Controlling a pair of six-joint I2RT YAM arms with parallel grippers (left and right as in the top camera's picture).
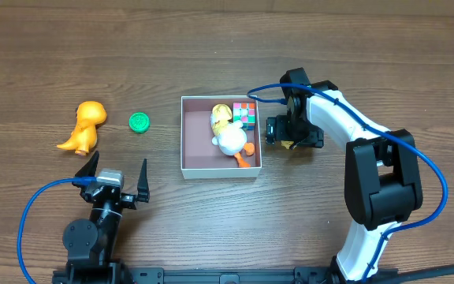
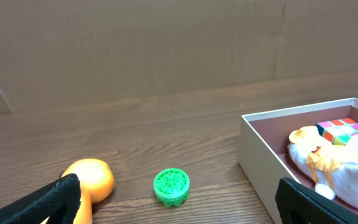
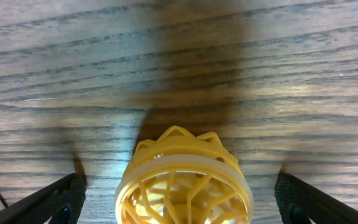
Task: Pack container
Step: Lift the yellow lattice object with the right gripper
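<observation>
Left arm: folded low at the near-left edge of the worktop (image 1: 369,63), left gripper (image 1: 118,164) levelled toward the far side.
Left fingers (image 2: 48,202): spread wide, nothing between them.
Right arm: rises from the near-right base and arcs over, right gripper (image 1: 292,136) turned straight down just beside the container's right wall.
Right fingers (image 3: 55,202): wide apart, flanking a yellow lattice ball (image 3: 182,180) without touching it.
Container (image 1: 184,134): mid-worktop, between the arms; its right half holds a plush duck (image 1: 228,138) and a colour cube (image 1: 244,114).
Loose items: orange dinosaur (image 1: 85,126) and green disc (image 1: 139,121), left of the container.
</observation>
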